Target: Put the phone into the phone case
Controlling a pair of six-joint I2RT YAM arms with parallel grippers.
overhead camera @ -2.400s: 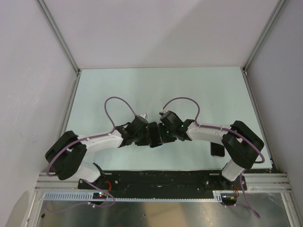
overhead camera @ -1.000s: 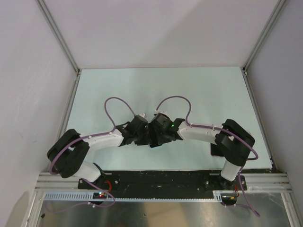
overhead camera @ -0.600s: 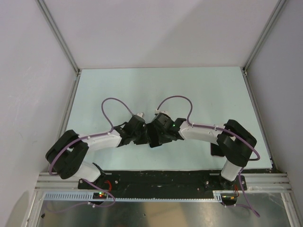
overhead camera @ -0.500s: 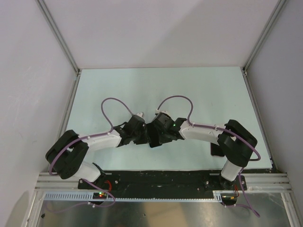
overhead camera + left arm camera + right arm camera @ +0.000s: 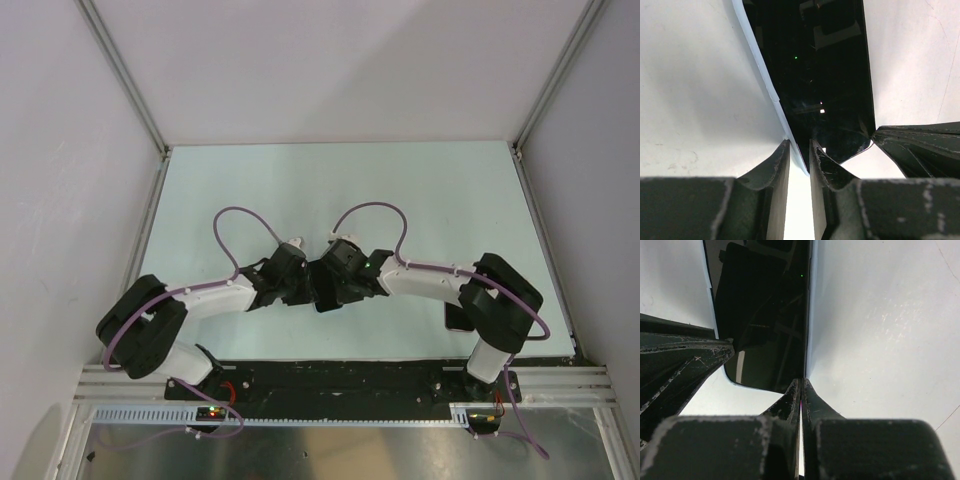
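Left claw (image 5: 800, 150): closed down to a narrow slot on the phone (image 5: 815, 65), pinching its pale rim at the near rounded corner. You can see the rim run straight into the slot between the two fingers (image 5: 772, 185). The phone's glossy black face carries reflections and one small green dot. At the right of the left wrist view, a finger of the other claw touches the phone's opposite near corner.

From the top, your two arms meet nose to nose over the middle of the surface (image 5: 250, 180), left to right, toward its front half. The phone sits between the claws as a dark strip there and is hard to separate from the black claw bodies. Can't tell whether it's lifted or touching the surface.

Right claw (image 5: 801, 382): fingers all but together, clamped on the phone's thin side edge close to a corner. In the right wrist view the phone runs up and left from the grip. The left claw's finger meets its other corner at the left of that view.

Case (image 5: 453, 320): on the surface at far right, near the front edge. It's mostly hidden under the right arm's elbow, so you only get a dark sliver. Well apart from the phone.
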